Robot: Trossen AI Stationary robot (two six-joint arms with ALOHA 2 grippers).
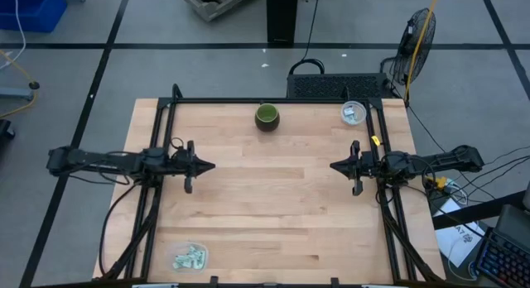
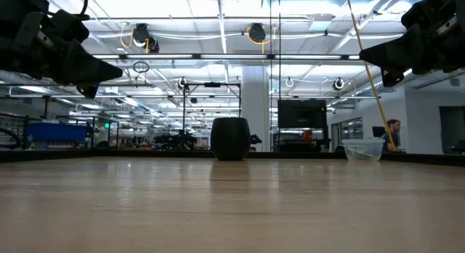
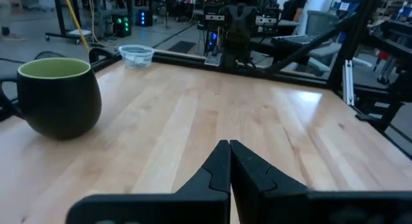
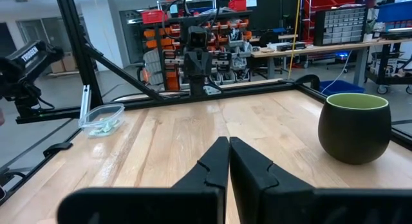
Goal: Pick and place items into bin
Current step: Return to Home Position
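Wood table (image 1: 265,213), binned packets (image 1: 189,257) far from L hand (image 1: 209,165), R hand (image 1: 334,165), both pressed together.

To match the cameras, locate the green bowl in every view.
High: bowl at the table's top edge, middle.
Low: bowl at centre, far back.
Left wrist: bowl close, bin beyond.
Right wrist: bowl close, near the table edge.
Shared landmark: the wooden table.
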